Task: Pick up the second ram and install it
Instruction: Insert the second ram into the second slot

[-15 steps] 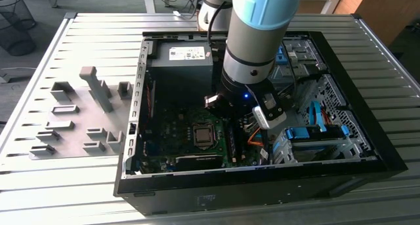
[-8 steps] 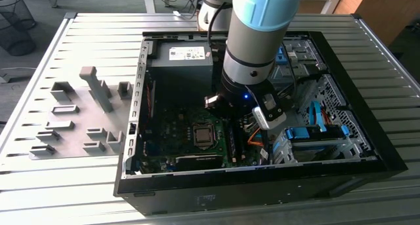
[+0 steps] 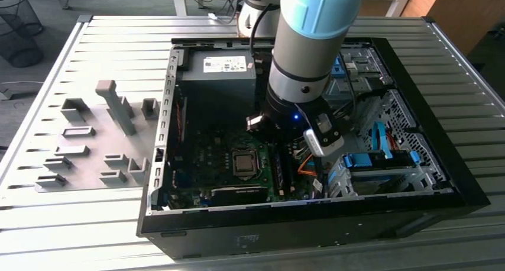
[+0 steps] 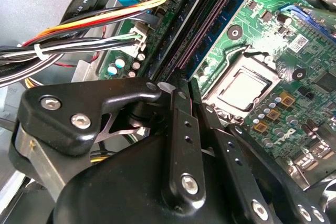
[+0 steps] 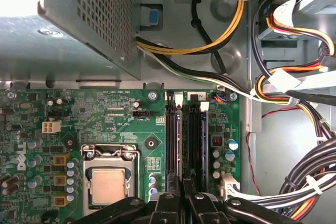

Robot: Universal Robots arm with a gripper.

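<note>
The second ram (image 4: 220, 22) stands on edge in a memory slot of the motherboard (image 4: 294, 124), just beside the processor socket (image 4: 244, 90), with its blue face and dark chips turned toward that socket. In the second wrist view the board runs lengthwise along the slot straight into the narrow gap between my fingers (image 4: 181, 129). My gripper (image 4: 191, 90) is clenched on the near end of the second ram, one finger on each side of it. On the side of the board away from the processor socket lies a neighbouring slot, and beyond that a bundle of orange, yellow, black and white cables (image 4: 79, 24). In the first wrist view my gripper (image 5: 184, 184) sits directly over the row of dark slots, just beside the processor socket (image 5: 107, 184), in line with them. My arm (image 3: 304, 64) reaches steeply down into the open computer case (image 3: 170, 105), which lies on its side on the slatted desk (image 3: 118, 52). My wrist hangs close above the motherboard, near the processor socket (image 3: 245, 163), with the grey power supply (image 3: 221, 70) well apart from the socket at the case's far end.
</note>
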